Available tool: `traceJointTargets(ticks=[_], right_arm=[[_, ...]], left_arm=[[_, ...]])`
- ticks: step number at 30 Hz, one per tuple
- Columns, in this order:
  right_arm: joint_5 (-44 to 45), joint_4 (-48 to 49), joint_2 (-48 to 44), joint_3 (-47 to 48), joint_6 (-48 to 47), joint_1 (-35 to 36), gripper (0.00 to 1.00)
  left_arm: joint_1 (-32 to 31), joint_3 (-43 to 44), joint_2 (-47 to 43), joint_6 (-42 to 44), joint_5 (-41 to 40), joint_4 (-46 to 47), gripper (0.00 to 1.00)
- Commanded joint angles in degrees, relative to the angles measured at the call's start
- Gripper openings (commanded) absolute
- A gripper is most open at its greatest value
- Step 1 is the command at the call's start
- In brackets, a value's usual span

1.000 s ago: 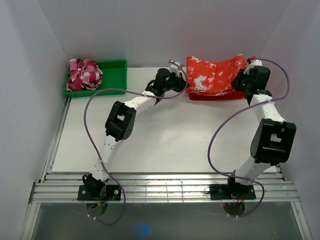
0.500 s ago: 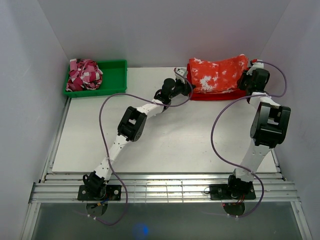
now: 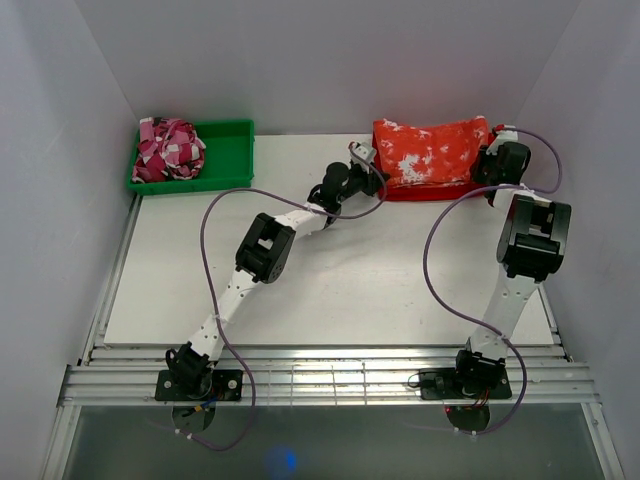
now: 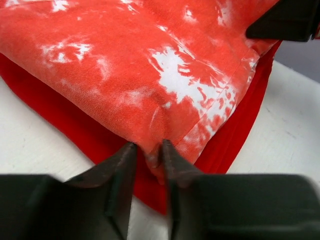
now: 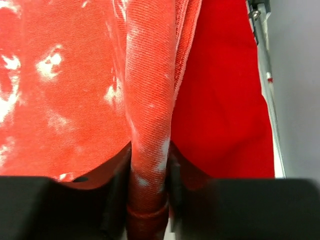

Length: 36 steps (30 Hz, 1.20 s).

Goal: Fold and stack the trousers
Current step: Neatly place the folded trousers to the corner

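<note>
The folded orange-red trousers [image 3: 432, 152] with white splotches lie on a plain solid-red folded cloth [image 3: 432, 190] at the table's back right. My left gripper [image 3: 377, 172] is opening at the trousers' left near corner; in the left wrist view its jaws [image 4: 148, 150] are around a pucker of the speckled cloth [image 4: 150, 75] over the plain red cloth [image 4: 235, 145]. My right gripper [image 3: 487, 160] is shut on the trousers' right edge; in the right wrist view its jaws [image 5: 150, 172] clamp a thick rolled fold [image 5: 150, 110], with the plain red cloth [image 5: 225, 115] beside it.
A green tray [image 3: 228, 148] at the back left holds a crumpled pink-and-white garment [image 3: 168, 148]. White walls close in at the back and both sides. The right arm stands close to the right wall.
Both grippers have carried the trousers down onto the plain red cloth. The cloth's sag between them has flattened. Both arms have come lower.
</note>
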Motion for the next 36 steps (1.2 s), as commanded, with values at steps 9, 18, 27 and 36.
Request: traceJointTargets(ticks=[9, 18, 27, 36], right_arm=[[9.88, 0.14, 1.61, 9.93, -2.55, -2.04, 0.89], [4.21, -15.11, -9.46, 11.25, -1.58, -2.56, 0.9], [-20.99, -47.82, -20.97, 20.92, -7.2, -2.48, 0.9], [-29.56, -71.03, -36.96, -1.09, -24.94, -2.21, 0.9]], left_arm=[[3.16, -15.62, -15.73, 2.92, -1.63, 0.26, 0.98], [7.73, -20.23, -37.12, 3.44, -0.39, -29.14, 0.98], [17.57, -7.27, -44.76, 10.46, 9.35, -80.23, 0.98], [22.5, -32.48, -62.33, 16.36, 2.15, -83.69, 0.98]])
